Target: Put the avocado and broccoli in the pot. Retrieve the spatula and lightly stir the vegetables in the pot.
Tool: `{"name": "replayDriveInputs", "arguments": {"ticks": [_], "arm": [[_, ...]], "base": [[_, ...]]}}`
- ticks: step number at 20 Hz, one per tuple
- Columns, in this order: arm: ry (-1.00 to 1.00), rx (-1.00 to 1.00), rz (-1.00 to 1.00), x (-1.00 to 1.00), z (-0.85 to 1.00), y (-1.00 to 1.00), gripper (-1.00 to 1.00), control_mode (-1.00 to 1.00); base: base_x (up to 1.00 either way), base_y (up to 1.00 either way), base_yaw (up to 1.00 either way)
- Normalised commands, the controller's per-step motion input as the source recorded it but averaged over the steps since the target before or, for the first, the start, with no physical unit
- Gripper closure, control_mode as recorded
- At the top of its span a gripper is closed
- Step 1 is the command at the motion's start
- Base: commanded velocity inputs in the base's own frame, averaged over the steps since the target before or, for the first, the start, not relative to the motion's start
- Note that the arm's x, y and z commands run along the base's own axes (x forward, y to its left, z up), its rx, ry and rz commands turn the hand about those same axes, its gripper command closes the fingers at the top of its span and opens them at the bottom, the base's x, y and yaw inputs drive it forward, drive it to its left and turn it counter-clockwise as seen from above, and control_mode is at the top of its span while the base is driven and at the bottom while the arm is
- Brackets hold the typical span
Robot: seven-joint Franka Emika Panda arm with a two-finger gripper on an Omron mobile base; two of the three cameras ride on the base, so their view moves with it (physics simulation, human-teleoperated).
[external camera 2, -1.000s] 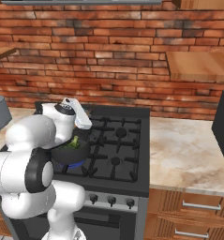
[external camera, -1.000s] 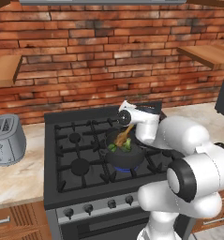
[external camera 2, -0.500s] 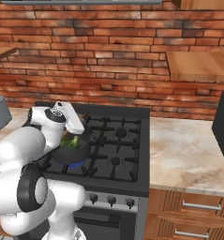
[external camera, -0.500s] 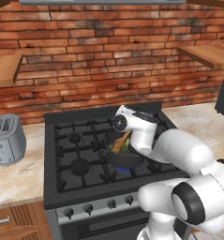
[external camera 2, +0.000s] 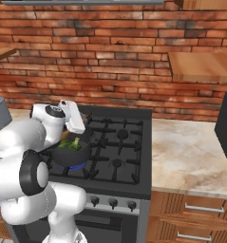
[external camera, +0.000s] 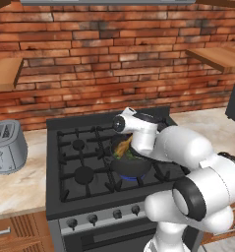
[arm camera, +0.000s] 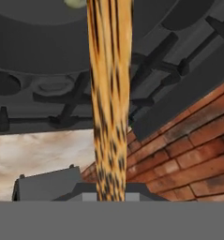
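Centrally, a short, round, dark grey metal pot [external camera: 130, 165] sat on the front middle burner of a black gas stove [external camera: 79, 174], with a blue flame showing under its base. Inside it lay green vegetables: a light yellow-green broccoli floret [external camera 2: 75, 142] with a pale stalk stood up above the rim in the right base view, and the darker greens beside it were too small to tell apart, so the avocado could not be picked out. A brown wooden spatula [arm camera: 109, 93] reached down into the pot at a slant; in the left base view its brown length [external camera: 123, 146] came down to the greens near the pot's left side. In the hand view the streaked wooden handle ran straight up the middle of the picture towards the pot's dark wall, with a pale green speck at the top edge.

The white robot arm's gripper [external camera: 131, 140] hung just above the pot, tilted down towards it. Its jaws appeared closed on the spatula's handle, though the fingertips themselves were hidden.

Beyond the stove, a silver toaster [external camera: 7, 146] stood on the pale stone counter [external camera: 15, 184] to the left. A red brick wall [external camera: 114, 59] rose behind, carrying wooden shelves [external camera: 218, 56].
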Motion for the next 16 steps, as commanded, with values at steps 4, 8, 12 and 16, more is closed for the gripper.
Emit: {"name": "replayDriveInputs", "arguments": {"ticks": [4,8,12,16], "arm": [[0.0,0.0,0.0,-0.28,-0.11,0.0,1.0,-1.0],[-0.01,0.0,0.0,-0.27,-0.43,0.0,1.0,-1.0],[-0.05,-0.04,-0.02,-0.08,-0.4,0.0,1.0,-1.0],[-0.02,-0.01,-0.06,0.0,-0.07,-0.02,1.0,-1.0]], "base": [[0.0,0.0,0.0],[0.0,0.0,0.0],[0.0,0.0,0.0],[0.0,0.0,0.0]]}}
